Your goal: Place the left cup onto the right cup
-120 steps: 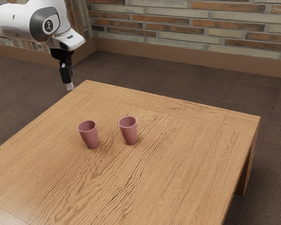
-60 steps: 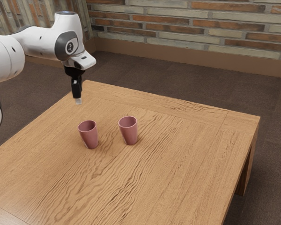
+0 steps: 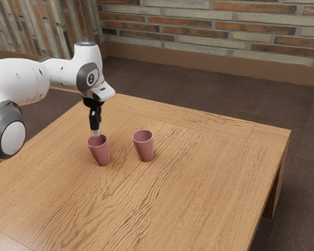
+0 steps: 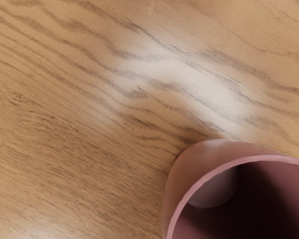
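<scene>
Our claw (image 3: 96,133) hangs upper left of the exterior frame's centre, pointing straight down from the white arm (image 3: 47,78) that reaches in from the left edge. Its tip sits right at the rim of the left pink cup (image 3: 99,150), on the rim's far side. We see the claw edge-on as one narrow black column, so we cannot tell whether it is apart or together, nor whether it touches the rim.

The left pink cup stands upright and mouth-up on the wooden worktop (image 3: 188,178), left of the frame's centre. The right pink cup (image 3: 143,145) stands upright just beside it, toward the exterior view's right, with a clear strip of wood between the two. Both are apart from the worktop's edges.

From the wrist camera we look down past the near cup's rim (image 4: 224,167) into its dark pink inside, with the wood grain of the worktop (image 4: 89,99) spreading out beyond it.

A brick wall (image 3: 209,21) and brown floor (image 3: 199,78) lie across the top of the exterior frame.
</scene>
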`<move>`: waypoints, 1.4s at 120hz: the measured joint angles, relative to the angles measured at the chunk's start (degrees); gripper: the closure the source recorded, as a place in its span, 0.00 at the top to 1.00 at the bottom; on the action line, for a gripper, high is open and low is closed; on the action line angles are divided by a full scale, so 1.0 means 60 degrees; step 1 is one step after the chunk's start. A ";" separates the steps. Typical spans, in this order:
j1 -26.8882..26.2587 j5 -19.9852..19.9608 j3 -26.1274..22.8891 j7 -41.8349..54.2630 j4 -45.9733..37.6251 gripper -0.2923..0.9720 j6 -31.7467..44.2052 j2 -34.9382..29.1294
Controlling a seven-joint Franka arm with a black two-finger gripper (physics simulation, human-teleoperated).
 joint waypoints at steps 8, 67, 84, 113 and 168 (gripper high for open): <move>0.0000 -0.0053 -0.0002 0.0084 0.0000 0.77 0.0109 0.0123; -0.0067 -0.0234 -0.0091 0.0462 -0.0026 0.64 0.0612 0.0615; -0.0072 -0.0242 -0.0091 0.0515 -0.0042 0.43 0.0676 0.0612; -0.0129 -0.0253 -0.0091 0.0567 -0.0044 0.22 0.0722 0.0569; -0.0233 -0.0268 -0.0092 0.0460 -0.0163 0.15 0.0741 0.0088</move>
